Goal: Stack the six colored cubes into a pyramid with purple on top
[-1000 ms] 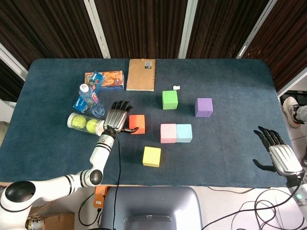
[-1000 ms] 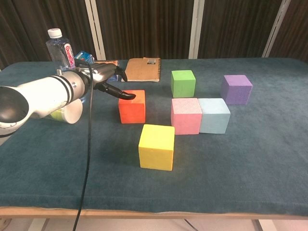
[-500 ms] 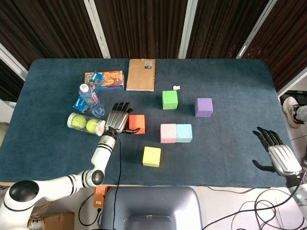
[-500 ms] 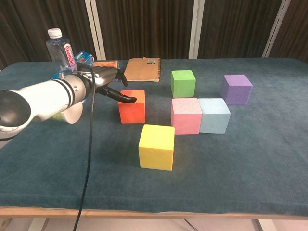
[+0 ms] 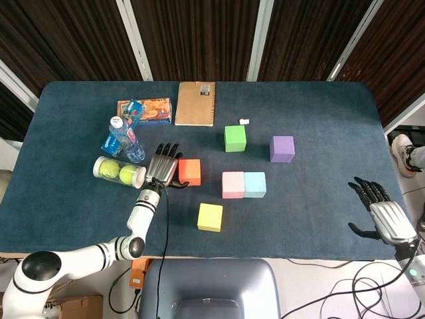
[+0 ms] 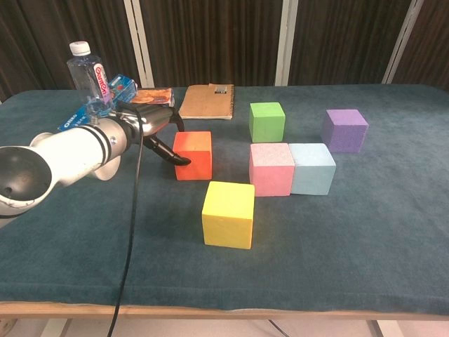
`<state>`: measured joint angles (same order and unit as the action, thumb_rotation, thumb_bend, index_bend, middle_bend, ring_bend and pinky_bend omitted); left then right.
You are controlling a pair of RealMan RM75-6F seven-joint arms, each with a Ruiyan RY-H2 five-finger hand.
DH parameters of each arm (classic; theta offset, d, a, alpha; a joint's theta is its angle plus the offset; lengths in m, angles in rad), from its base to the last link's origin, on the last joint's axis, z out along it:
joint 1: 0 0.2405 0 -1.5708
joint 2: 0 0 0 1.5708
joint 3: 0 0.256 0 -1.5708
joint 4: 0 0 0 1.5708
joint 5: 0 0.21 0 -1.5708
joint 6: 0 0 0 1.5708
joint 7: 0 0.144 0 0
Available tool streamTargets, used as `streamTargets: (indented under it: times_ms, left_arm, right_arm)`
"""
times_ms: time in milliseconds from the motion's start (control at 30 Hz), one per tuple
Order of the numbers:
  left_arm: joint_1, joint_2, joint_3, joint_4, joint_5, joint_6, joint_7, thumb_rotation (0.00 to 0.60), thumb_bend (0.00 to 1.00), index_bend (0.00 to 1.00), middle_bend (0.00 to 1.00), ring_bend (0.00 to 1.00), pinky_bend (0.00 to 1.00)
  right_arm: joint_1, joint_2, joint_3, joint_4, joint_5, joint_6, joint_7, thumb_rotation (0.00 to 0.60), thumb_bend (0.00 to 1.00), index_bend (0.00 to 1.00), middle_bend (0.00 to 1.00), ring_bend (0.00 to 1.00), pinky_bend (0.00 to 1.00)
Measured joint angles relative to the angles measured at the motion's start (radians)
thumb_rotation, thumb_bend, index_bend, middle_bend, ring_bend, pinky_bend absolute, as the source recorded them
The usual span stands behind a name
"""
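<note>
Left robot hand [image 5: 163, 167] released, thumb against matte orange cube [image 5: 190, 171]; right robot hand [image 5: 383, 214] released, fingers spread

Left hand [image 5: 163, 167] lower and back off the orange cube [image 5: 190, 171], thumb now beside its front face.

You are working at a table [image 5: 319, 106] covered in dark blue-green cloth, its pale wooden front edge showing in the chest view. Behind the table, dark brown slatted panels [image 5: 199, 33] are standing between white uprights [image 5: 258, 40]. Below the table's near edge, a grey chair back [image 5: 212, 289] is showing, with cables trailing beside it.
</note>
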<state>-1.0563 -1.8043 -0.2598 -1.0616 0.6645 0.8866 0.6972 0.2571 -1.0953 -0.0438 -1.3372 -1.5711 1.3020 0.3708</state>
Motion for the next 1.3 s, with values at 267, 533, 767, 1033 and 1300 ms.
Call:
streamTargets:
  times_ms: [267, 533, 767, 1033, 1300]
  left_arm:
    - [-0.001, -0.013, -0.006, 0.025, 0.034, -0.021, -0.044, 0.382, 0.15, 0.26, 0.05, 0.0, 0.09]
    - [-0.002, -0.025, -0.008, 0.064, 0.079, -0.053, -0.095, 0.435, 0.19, 0.31, 0.05, 0.0, 0.09]
    - [0.0, -0.027, -0.009, 0.072, 0.1, -0.065, -0.117, 0.464, 0.26, 0.36, 0.05, 0.0, 0.09]
    - [0.008, -0.012, -0.017, 0.028, 0.104, -0.059, -0.128, 0.411, 0.37, 0.44, 0.05, 0.0, 0.09]
    - [0.036, 0.046, -0.017, -0.142, 0.107, 0.012, -0.11, 0.415, 0.38, 0.47, 0.05, 0.0, 0.09]
  right_arm:
    - [0.0, 0.005, 0.002, -0.004, -0.002, -0.013, 0.0, 0.6, 0.19, 0.0, 0.0, 0.0, 0.0]
    - [-0.002, 0.008, 0.006, -0.008, 0.001, -0.022, -0.003, 0.6, 0.19, 0.0, 0.0, 0.0, 0.0]
    - [-0.002, 0.008, 0.008, -0.009, 0.003, -0.029, -0.007, 0.6, 0.19, 0.0, 0.0, 0.0, 0.0]
    - [-0.001, 0.007, 0.008, -0.011, 0.0, -0.037, -0.016, 0.6, 0.19, 0.0, 0.0, 0.0, 0.0]
    - [-0.001, 0.003, 0.009, -0.018, -0.002, -0.042, -0.031, 0.6, 0.19, 0.0, 0.0, 0.0, 0.0]
